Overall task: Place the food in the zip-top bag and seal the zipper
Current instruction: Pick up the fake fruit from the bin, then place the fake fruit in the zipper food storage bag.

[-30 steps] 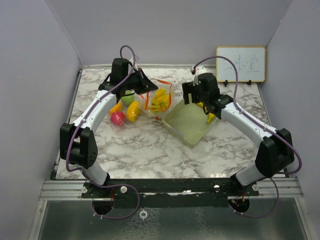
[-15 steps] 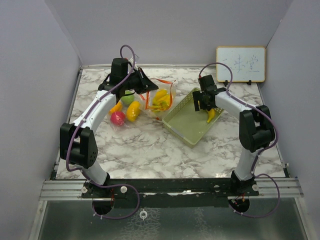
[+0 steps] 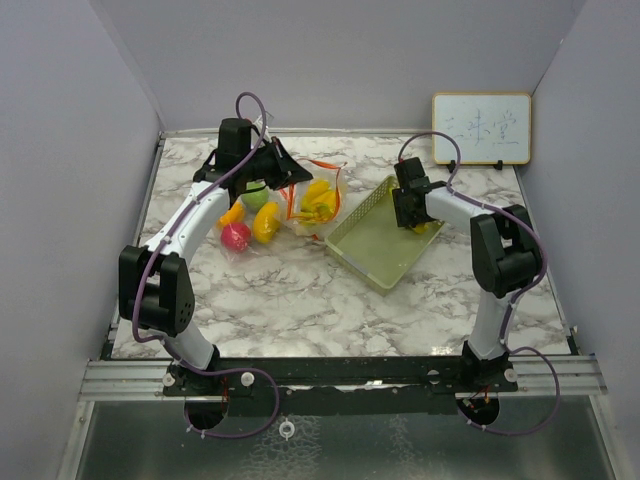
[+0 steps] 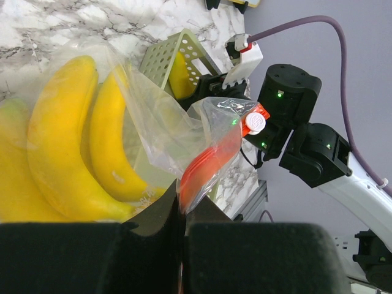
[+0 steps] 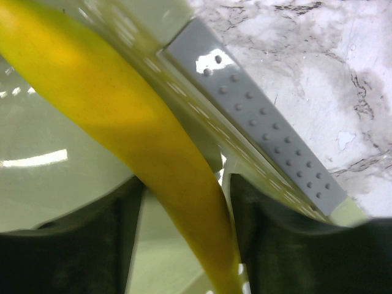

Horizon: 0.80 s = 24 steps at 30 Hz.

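The left gripper (image 4: 182, 211) was pinched shut on the orange zipper strip (image 4: 205, 162) of the zip-top bag (image 4: 153, 116), lifting that edge, apparently to keep the mouth up and facing the other arm. At least three bananas (image 4: 58, 141) already lay inside.

The right gripper (image 5: 187, 208) had reached into the pale green mesh tray (image 3: 375, 262). Its jaws stood partway apart astride a last banana (image 5: 122, 104) that lay against the tray's perforated wall. Whether they yet pressed on it could not be told.

A green apple (image 3: 257, 197), a pink fruit (image 3: 236, 236) and a plump yellow fruit (image 3: 266, 222) sat just beside the bag, under the left arm.

Everything rested on a white marble-patterned table (image 3: 300, 300) enclosed by plain grey walls (image 3: 330, 60), with a small whiteboard (image 3: 481, 128) propped in the far right corner.
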{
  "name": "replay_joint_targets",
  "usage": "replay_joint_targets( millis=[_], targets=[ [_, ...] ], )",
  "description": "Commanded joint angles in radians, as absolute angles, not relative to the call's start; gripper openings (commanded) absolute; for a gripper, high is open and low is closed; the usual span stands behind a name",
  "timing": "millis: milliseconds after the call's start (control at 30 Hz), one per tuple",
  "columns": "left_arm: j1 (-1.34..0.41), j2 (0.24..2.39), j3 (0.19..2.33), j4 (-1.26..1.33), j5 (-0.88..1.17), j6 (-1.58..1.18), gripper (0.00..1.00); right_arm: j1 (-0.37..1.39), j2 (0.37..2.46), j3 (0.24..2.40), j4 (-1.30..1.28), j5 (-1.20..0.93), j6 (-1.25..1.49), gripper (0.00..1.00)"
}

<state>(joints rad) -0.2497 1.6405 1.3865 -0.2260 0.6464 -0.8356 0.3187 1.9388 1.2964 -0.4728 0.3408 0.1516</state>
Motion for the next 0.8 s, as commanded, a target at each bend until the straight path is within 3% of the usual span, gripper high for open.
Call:
replay_joint_targets(
  millis=[0, 100, 167, 300, 500, 767],
  targets=[
    [-0.243, 1.636, 1.375, -0.176, 0.690, -0.832, 0.00, 0.313, 1.968, 1.248, -0.516, 0.294, 0.155, 0.38],
    [-0.242, 1.633, 1.371, -0.177, 0.690, -0.831, 0.00, 0.313, 1.902, 1.235, -0.508, 0.264, 0.145, 0.16],
    [-0.242, 1.631, 1.370, -0.178, 0.689, -0.830, 0.00, 0.314, 1.851, 1.246, -0.519, 0.214, 0.137, 0.11],
    [-0.241, 1.629, 1.370, -0.190, 0.682, -0.820, 0.00, 0.319, 1.705, 1.263, -0.519, 0.013, 0.123, 0.10],
    [-0.241, 1.625, 1.366, -0.209, 0.666, -0.813, 0.00, 0.369, 1.461, 1.229, -0.399, -0.468, 0.195, 0.11],
    [-0.241, 1.637, 1.359, -0.219, 0.650, -0.764, 0.00, 0.460, 1.366, 1.140, -0.141, -0.715, 0.518, 0.12]
  ],
)
